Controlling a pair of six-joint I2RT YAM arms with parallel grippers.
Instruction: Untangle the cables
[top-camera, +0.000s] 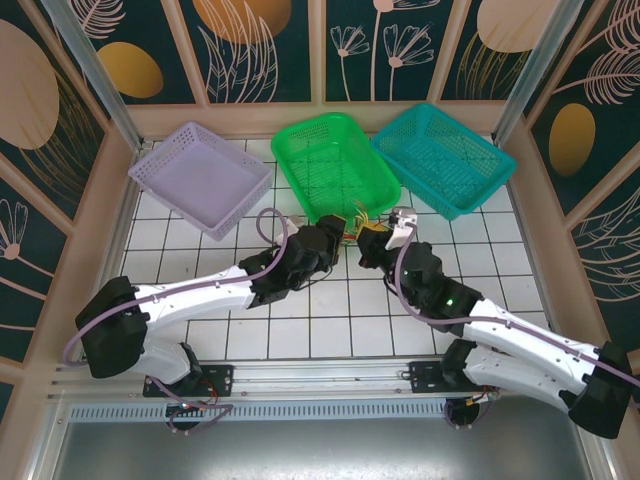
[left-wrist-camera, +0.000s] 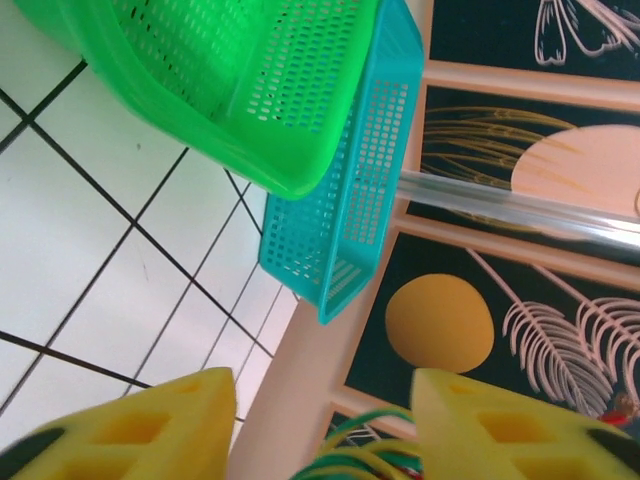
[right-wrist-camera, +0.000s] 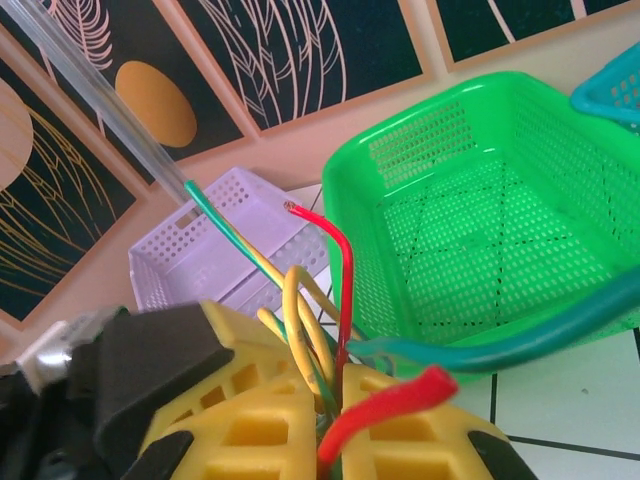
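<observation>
The cables (top-camera: 366, 226) are a small bundle of red, yellow and green wires held above the tiles just in front of the green basket, between the two arms. My right gripper (right-wrist-camera: 340, 385) is shut on the cables: a red wire (right-wrist-camera: 345, 285), yellow loops (right-wrist-camera: 298, 310) and a green-yellow wire (right-wrist-camera: 230, 232) stick up from between its yellow fingers. My left gripper (left-wrist-camera: 325, 400) faces the bundle from the left. Its yellow fingers (left-wrist-camera: 150, 430) stand apart, with green and yellow wire loops (left-wrist-camera: 400, 450) low in the gap, near the right finger.
Three baskets stand in a row at the back: lilac (top-camera: 200, 175), green (top-camera: 335, 165) and teal (top-camera: 445, 158). The green basket's front rim (right-wrist-camera: 400, 330) lies close behind the bundle. White tiled floor spreads in front of the grippers.
</observation>
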